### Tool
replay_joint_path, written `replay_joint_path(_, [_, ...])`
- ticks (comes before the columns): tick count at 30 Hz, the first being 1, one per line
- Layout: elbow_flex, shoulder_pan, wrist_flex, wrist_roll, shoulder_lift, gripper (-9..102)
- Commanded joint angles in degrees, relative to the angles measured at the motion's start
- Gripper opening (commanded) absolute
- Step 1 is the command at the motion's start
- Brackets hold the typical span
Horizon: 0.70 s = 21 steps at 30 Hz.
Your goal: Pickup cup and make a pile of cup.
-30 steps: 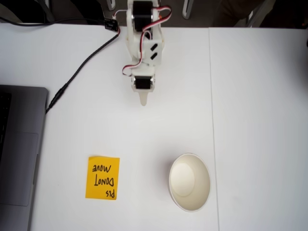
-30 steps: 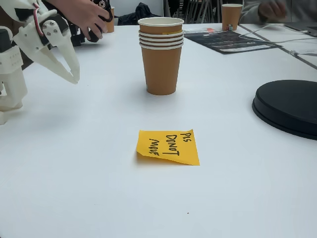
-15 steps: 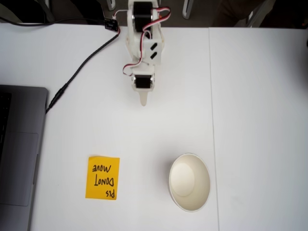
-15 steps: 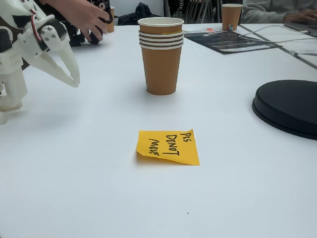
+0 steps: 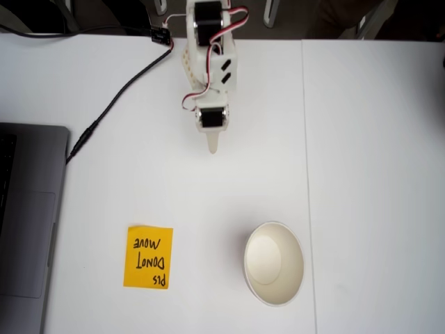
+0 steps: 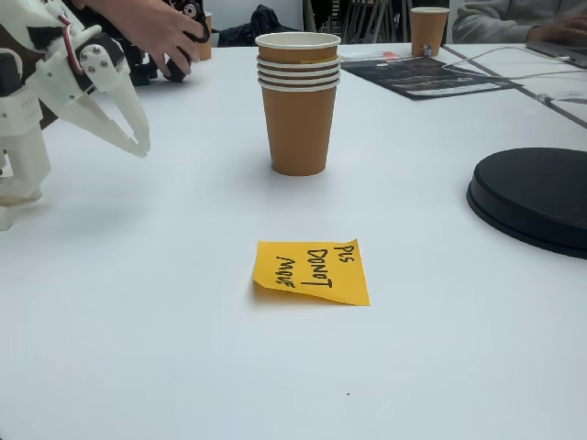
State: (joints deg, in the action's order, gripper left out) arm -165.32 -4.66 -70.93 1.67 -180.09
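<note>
A pile of cup stands upright at the table's middle: several brown paper cups nested together, their rolled rims stacked at the top. In the fixed view from above it reads as a single cup with a white inside. My white gripper hangs well above and to the left of the pile in that view, pointing toward the lower edge. In the fixed view from the side the gripper is at the far left, tilted downward, its fingertips together and nothing between them. It is clear of the pile.
An orange sticky note with handwriting lies left of the pile. A grey laptop and a black cable occupy the left side. A black round disc, another cup and a person's hand are in the side view.
The gripper has shifted slightly right and toward the lower edge in the view from above. The pile and the sticky note have not moved.
</note>
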Motion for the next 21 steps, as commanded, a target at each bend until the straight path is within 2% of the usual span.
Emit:
replay_joint_path(1, [0.0, 0.0, 1.0, -0.2, -3.0, -7])
replay_joint_path(7, [-0.9, 2.6, 0.7, -0.2, -5.3, -7])
replay_joint_path(21, [-1.4, 2.2, 0.6, 0.0, -8.2, -7])
